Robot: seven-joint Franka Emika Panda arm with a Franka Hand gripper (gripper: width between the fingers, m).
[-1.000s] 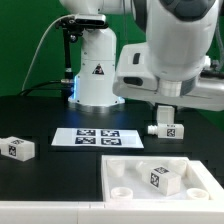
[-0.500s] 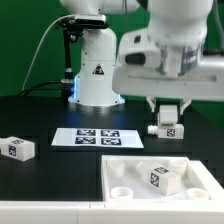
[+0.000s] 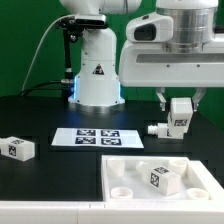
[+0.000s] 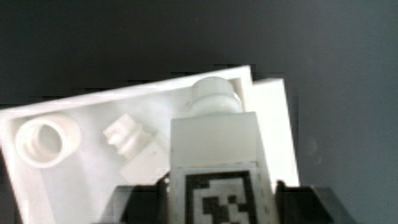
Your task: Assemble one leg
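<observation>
My gripper (image 3: 181,108) is shut on a leg (image 3: 181,116), a white peg with a square tag, and holds it well above the black table at the exterior view's right. A small white piece (image 3: 157,129) lies on the table beside it; I cannot tell whether it belongs to the held leg. In the wrist view the leg (image 4: 222,140) sits between the dark fingers (image 4: 135,200) of the gripper (image 4: 217,205), with the white panel (image 4: 80,110) and its round socket (image 4: 45,140) beyond. The panel (image 3: 125,172) lies at the front right.
Another leg (image 3: 17,148) lies on the table at the exterior view's left. A third leg (image 3: 165,178) rests on the panel. The marker board (image 3: 97,137) lies in the middle. The robot's white base (image 3: 95,75) stands behind it.
The gripper, already shut on the leg, lifted it slightly and carried it toward the exterior view's right.
</observation>
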